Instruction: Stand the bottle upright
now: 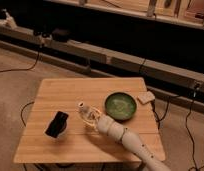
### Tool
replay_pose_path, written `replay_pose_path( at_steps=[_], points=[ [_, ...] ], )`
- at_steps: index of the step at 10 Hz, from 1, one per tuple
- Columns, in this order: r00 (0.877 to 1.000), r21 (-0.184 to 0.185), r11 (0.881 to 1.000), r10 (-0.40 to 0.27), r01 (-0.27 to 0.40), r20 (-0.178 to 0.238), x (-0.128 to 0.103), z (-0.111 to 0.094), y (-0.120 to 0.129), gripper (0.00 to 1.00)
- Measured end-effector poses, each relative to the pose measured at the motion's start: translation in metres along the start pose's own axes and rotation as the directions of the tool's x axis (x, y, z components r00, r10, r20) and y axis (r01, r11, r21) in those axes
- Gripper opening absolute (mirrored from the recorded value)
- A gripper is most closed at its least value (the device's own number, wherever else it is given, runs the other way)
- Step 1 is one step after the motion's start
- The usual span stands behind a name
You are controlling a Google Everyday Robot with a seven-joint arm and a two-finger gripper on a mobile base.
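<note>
Seemingly upright already, the bottle (84, 110) stands on the bench (70, 92) at the far-left tip of the gripper (88, 119), cap up; whether the gripper grasps it, I cannot tell.

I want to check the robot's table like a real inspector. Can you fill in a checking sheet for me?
Surface: wooden table, seen from above.
Job's things: small pale bottle with white top, about upright, at the hand.
Clutter: green bowl; black object; small pale block at the right edge.
Grippers: hand around the bottle's lower part, arm reaching in from lower right.
Cables: black cables on the floor.
Surroundings: carpet, long dark shelf unit behind.
</note>
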State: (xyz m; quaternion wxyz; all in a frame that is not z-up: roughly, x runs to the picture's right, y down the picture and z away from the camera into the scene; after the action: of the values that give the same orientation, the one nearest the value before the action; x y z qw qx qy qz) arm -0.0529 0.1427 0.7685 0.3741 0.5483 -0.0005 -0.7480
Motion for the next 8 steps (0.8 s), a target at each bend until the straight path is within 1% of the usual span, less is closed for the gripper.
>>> replay_pose_path(
  at_steps=[1, 2, 8],
  points=[
    [1.0, 0.0, 1.0, 0.0, 0.0, 0.0, 0.0, 0.0, 0.0, 0.43],
    [1.0, 0.0, 1.0, 0.0, 0.0, 0.0, 0.0001, 0.0, 0.0, 0.46],
    [1.0, 0.0, 1.0, -0.001, 0.001, 0.0, 0.0002, -0.0001, 0.0002, 0.46]
  ],
)
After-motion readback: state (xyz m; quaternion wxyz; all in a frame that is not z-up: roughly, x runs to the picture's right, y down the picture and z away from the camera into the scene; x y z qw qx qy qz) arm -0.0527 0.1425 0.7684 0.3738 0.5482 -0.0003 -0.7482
